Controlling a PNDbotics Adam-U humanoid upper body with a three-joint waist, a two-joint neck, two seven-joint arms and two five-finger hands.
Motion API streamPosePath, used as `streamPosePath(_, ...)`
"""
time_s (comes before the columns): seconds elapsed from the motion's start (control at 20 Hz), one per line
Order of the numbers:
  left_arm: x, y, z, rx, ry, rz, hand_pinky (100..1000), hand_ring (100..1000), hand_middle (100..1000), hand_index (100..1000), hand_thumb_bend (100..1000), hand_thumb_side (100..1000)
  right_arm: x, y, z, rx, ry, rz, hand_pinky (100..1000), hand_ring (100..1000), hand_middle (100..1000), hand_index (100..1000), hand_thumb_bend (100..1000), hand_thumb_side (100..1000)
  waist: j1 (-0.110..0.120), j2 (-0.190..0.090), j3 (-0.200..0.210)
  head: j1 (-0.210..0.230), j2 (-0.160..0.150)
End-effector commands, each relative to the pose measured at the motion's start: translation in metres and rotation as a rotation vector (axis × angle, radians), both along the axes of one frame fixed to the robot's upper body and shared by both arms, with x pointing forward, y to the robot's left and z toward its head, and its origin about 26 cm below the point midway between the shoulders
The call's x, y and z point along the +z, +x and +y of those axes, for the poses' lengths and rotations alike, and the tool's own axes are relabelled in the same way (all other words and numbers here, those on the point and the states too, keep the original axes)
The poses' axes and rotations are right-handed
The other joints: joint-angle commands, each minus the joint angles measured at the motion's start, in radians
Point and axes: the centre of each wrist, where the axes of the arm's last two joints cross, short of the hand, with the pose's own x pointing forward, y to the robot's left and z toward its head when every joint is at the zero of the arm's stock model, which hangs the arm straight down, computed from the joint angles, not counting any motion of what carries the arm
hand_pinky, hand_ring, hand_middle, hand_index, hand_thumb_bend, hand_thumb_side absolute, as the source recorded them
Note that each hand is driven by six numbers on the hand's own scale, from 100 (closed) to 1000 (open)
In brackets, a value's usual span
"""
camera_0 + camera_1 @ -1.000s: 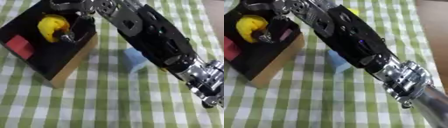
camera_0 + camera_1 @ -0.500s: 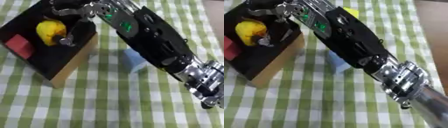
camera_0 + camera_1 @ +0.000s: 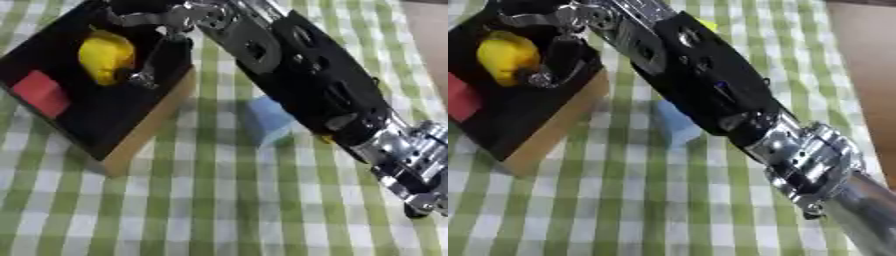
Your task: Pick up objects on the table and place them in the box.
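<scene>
Yellow object [image 3: 105, 56] is still up over the black box [image 3: 131, 135] near a red block [image 3: 39, 92], and the right robot hand [image 3: 162, 22] hangs over it with fingers spread apart, still holding the object, so I judge it not yet released. 1 pale blue block [image 3: 267, 119] waits on the checked desk [image 3: 219, 210] under the forearm; the right eye view shows something yellow [image 3: 707, 23] behind the arm.

You have no readable text, label, brand or number here: none on the box [image 3: 140, 145], the arm [image 3: 306, 80], or the checked cloth [image 3: 219, 210].
</scene>
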Motion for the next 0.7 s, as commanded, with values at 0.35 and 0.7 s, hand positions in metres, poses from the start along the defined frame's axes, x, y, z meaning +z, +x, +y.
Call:
streamPosePath(0.35, 0.006, -0.004, 0.001, -0.004, 0.018, -0.016, 798, 788, 763, 826, 417, 661, 0.016, -0.007, -0.003, -0.012, 0.048, -0.013, 851, 837, 745, 887, 422, 150, 0.010, -0.032, -0.002, 0.003, 0.007)
streamPosePath(0.7, 0.004, -0.004, 0.003, 0.002, 0.019, -0.007, 798, 788, 763, 826, 417, 663, 0.025, -0.011, -0.017, -0.021, 0.090, -0.026, 850, 835, 741, 886, 414, 100, 0.014, -0.042, -0.012, 0.011, 0.017)
